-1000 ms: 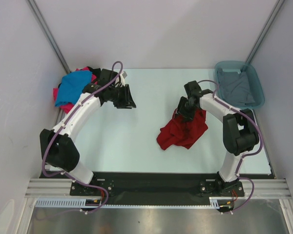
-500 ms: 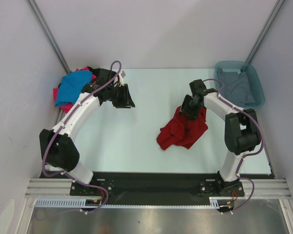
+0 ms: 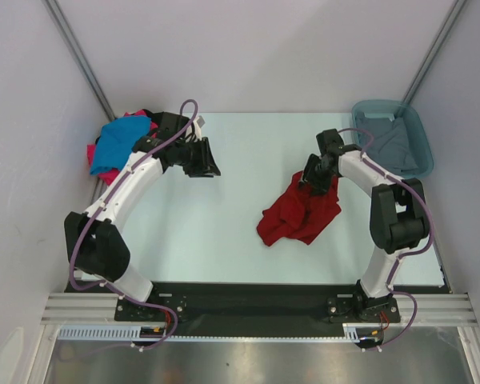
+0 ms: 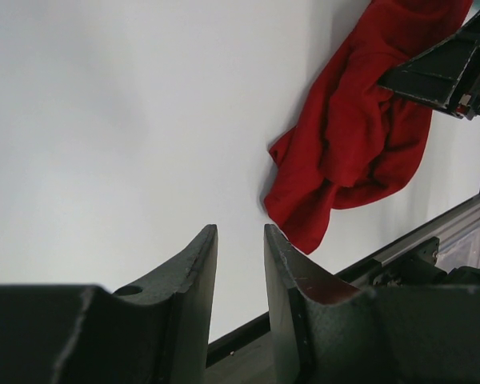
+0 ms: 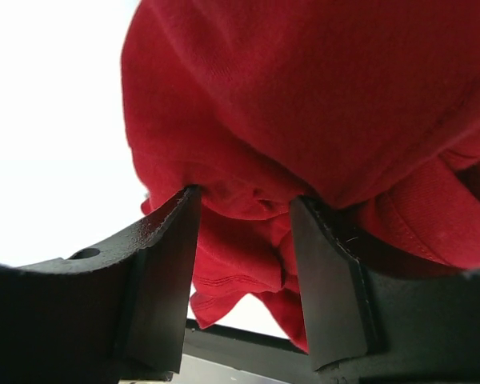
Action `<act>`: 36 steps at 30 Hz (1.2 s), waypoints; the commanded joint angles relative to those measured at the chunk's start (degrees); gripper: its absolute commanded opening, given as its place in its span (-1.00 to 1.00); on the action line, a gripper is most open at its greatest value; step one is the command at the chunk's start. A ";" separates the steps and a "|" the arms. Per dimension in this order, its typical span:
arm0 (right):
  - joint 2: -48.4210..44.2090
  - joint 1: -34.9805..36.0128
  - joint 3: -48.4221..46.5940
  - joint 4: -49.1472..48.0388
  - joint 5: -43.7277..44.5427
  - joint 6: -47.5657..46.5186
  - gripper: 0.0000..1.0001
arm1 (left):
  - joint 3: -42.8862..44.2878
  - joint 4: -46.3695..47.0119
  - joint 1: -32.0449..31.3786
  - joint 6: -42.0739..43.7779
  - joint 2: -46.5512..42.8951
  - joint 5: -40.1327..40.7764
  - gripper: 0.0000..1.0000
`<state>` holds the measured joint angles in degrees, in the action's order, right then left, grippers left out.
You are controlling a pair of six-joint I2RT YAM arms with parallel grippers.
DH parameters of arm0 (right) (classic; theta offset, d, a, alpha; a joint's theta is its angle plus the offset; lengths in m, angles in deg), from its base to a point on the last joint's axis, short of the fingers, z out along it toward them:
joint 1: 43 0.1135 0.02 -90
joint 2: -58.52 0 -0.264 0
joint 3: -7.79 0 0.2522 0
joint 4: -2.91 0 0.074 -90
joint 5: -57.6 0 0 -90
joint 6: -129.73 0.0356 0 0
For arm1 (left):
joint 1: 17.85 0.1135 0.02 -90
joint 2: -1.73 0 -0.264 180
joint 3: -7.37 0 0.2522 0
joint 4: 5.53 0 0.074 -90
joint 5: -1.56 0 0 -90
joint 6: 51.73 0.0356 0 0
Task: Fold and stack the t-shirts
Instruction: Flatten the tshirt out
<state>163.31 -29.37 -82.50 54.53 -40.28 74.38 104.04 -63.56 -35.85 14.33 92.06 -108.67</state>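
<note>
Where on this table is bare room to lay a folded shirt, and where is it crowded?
Bare: the middle of the pale table, between the left pincer and the crumpled dark red cloth t-shirt; also the far edge between the pile of blue, pink and black shirts and the teal plastic tub. Crowded: both far corners and around the right pincer.

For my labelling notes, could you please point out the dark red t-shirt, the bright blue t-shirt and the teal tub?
dark red t-shirt [image 3: 300,218], top view, middle of cloth.
bright blue t-shirt [image 3: 120,144], top view, middle of cloth.
teal tub [image 3: 422,144], top view, right rim.
</note>
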 commanded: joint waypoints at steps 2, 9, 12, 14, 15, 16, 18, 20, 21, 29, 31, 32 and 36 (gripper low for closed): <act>-2.48 -1.67 -2.22 0.36 3.39 -1.96 0.06 | 0.14 0.85 0.60 0.04 -0.67 -1.66 -0.29; -2.22 -2.99 -4.50 2.29 5.07 -3.80 0.05 | 0.05 1.03 0.68 -0.05 -0.59 -1.74 -0.29; -3.54 -2.99 -4.24 2.83 6.21 -4.16 0.05 | 0.14 0.85 0.68 -0.05 -0.68 -1.57 -0.29; -3.46 -3.52 -3.71 2.65 6.21 -4.24 0.04 | 0.05 1.12 0.77 -0.14 -0.50 -1.83 -0.29; -3.28 -3.61 -3.71 2.74 6.30 -4.33 0.04 | 0.05 1.12 0.77 -0.14 -0.41 -2.01 -0.29; -2.93 -3.87 -3.45 2.74 6.30 -4.33 0.04 | 0.23 1.20 0.86 -0.31 -0.24 -2.18 -0.29; -3.10 -3.70 -3.54 3.17 6.30 -4.33 0.03 | 0.32 1.20 0.86 -0.31 -0.24 -2.10 -0.29; -4.51 -3.78 -3.01 3.35 7.00 -4.33 0.03 | 0.49 0.94 0.95 -0.23 -0.24 -2.01 -0.29; -4.94 -3.87 -2.66 3.44 7.52 -4.33 0.02 | 0.41 0.94 0.95 -0.23 -0.41 -1.92 -0.29; -6.62 -5.28 -1.17 4.50 9.37 -4.86 0.02 | 0.67 1.20 1.04 -0.31 0.03 -1.92 -0.29; -6.09 -5.63 -0.90 4.32 9.37 -4.95 0.01 | 0.84 1.29 1.04 -0.49 0.29 -2.36 -0.29; -5.83 -5.72 -0.73 3.54 9.20 -4.95 0.00 | 0.93 1.29 1.04 -0.49 0.38 -2.45 -0.29; -4.78 -5.80 -0.46 1.60 8.41 -4.33 -0.05 | 1.37 1.03 1.12 -0.49 0.64 -2.45 -0.29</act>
<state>158.81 -34.94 -82.96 58.32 -32.74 70.52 104.04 -63.54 -35.28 14.20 92.63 -109.87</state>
